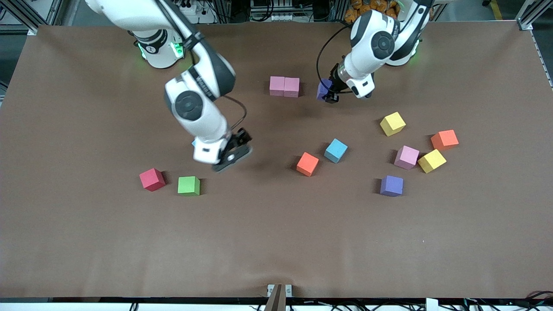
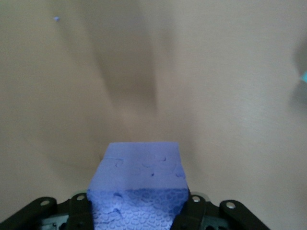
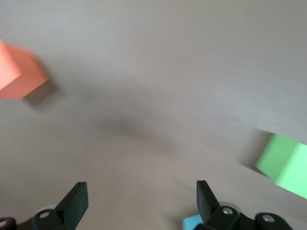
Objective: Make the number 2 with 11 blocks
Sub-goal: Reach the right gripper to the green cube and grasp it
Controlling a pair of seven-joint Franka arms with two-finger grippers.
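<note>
Two pink blocks lie side by side on the table near the robots' bases. My left gripper is shut on a purple block, over the table just beside the pink pair, toward the left arm's end. My right gripper hangs open and holds nothing, over bare table between a green block and an orange-red block. A light blue block peeks out under the right hand.
A red block sits beside the green one. Toward the left arm's end lie a blue block, a pink one, a purple one, an orange one and two yellow cubes.
</note>
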